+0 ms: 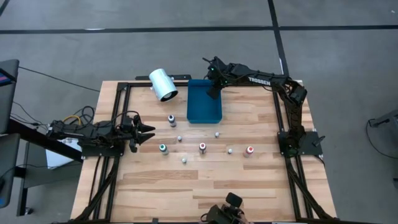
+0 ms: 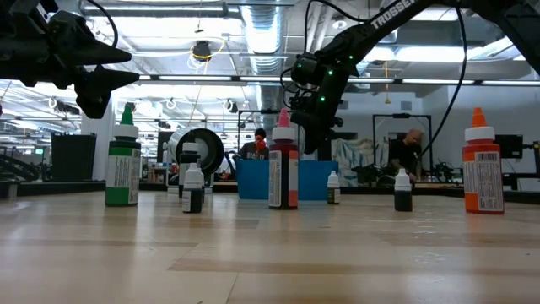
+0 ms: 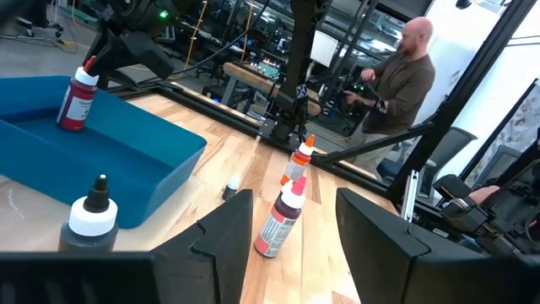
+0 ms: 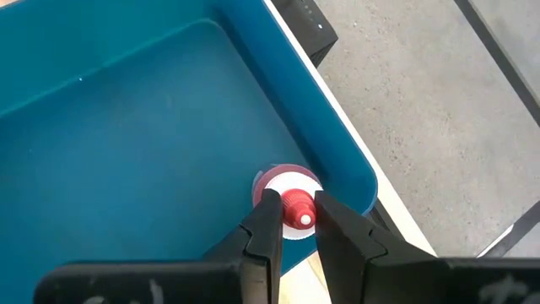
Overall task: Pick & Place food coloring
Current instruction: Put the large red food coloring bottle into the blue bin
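My right gripper (image 4: 295, 224) reaches over the far right corner of the blue tray (image 1: 198, 111) and is shut on a red-topped food coloring bottle (image 3: 77, 100). My left gripper (image 1: 147, 131) waits open at the table's left side, touching nothing. On the wood stand a green-topped bottle (image 1: 163, 149), a pink-topped one (image 1: 202, 147), an orange-red-topped one (image 1: 250, 150) and a dark one with a white top (image 1: 171, 119). Several tinier white bottles stand among them, such as one (image 1: 217, 134) near the tray. My right gripper pinches the bottle's red cap (image 4: 297, 208) between its two fingers, coming from above and pointing down. The bottle hangs tilted below the fingers inside the tray's corner (image 4: 359, 181). Whether its base touches the tray floor I cannot tell.
A large white cylinder (image 1: 163, 84) lies left of the tray at the far edge. Black frame rails (image 1: 118, 106) run along the table's sides. People are in the room beyond the table (image 3: 405, 72). Bare wood lies toward the near edge (image 1: 205, 186).
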